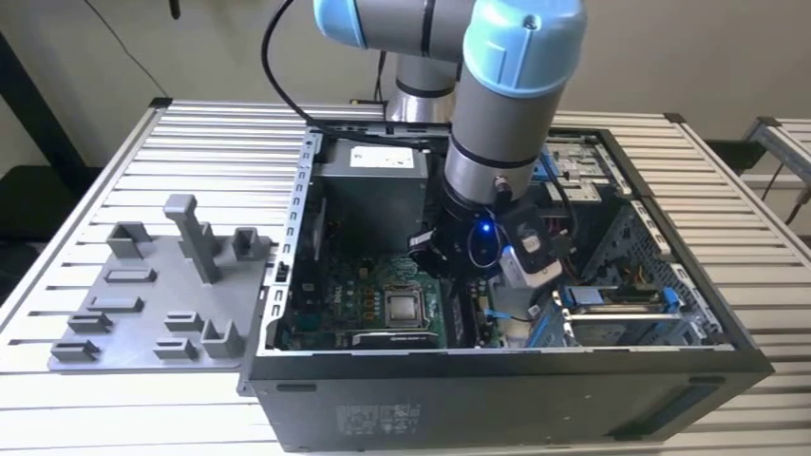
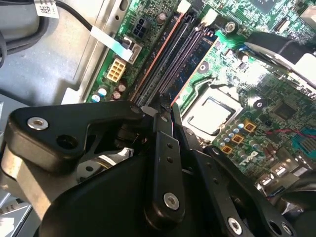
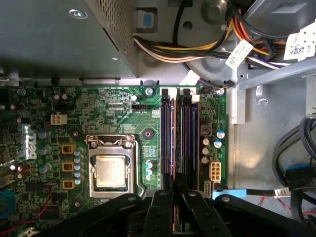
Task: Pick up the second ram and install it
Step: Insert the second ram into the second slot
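My gripper (image 2: 163, 106) is down inside the open computer case (image 1: 507, 366), over the motherboard (image 3: 123, 113). Its black fingers (image 3: 165, 207) are shut together at the near end of the long memory slots (image 3: 177, 143). In the second wrist view a dark, bluish stick, the second ram (image 2: 190, 59), stands edge-up in a slot that runs straight away from the fingertips. I cannot tell whether the fingertips touch its end. The grey arm (image 1: 500, 123) comes down from above in the exterior view and partly hides the slots there.
The processor socket (image 3: 109, 170) lies beside the slots. A bundle of cables (image 3: 197, 49) and the power supply (image 3: 54, 39) sit at the far end. A grey parts holder (image 1: 159, 294) stands on the slatted table at the exterior view's left.
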You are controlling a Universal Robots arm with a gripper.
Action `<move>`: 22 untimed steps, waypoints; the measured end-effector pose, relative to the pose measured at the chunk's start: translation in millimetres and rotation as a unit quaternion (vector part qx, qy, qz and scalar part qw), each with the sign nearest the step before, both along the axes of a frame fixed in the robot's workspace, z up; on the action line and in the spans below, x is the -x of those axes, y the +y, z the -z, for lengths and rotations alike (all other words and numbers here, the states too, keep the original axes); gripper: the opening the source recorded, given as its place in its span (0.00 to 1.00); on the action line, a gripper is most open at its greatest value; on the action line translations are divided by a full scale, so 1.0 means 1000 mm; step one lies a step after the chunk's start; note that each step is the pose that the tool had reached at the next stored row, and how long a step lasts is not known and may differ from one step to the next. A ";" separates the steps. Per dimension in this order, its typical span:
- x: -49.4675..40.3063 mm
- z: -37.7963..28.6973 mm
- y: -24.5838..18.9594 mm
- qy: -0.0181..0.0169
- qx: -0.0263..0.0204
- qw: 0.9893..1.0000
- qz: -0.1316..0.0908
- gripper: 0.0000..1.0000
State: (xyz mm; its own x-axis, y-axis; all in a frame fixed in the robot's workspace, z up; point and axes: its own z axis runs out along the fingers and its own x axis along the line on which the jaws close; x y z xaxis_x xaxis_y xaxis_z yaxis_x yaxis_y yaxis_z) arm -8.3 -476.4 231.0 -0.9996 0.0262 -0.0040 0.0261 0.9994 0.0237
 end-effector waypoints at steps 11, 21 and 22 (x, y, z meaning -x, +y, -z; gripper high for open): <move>-0.0003 0.0013 -0.0009 0.000 0.000 1.000 -0.002 0.14; -0.0043 0.0018 -0.0053 0.000 -0.001 1.000 -0.002 0.14; -0.0043 0.0020 -0.0053 0.000 -0.001 1.000 -0.002 0.14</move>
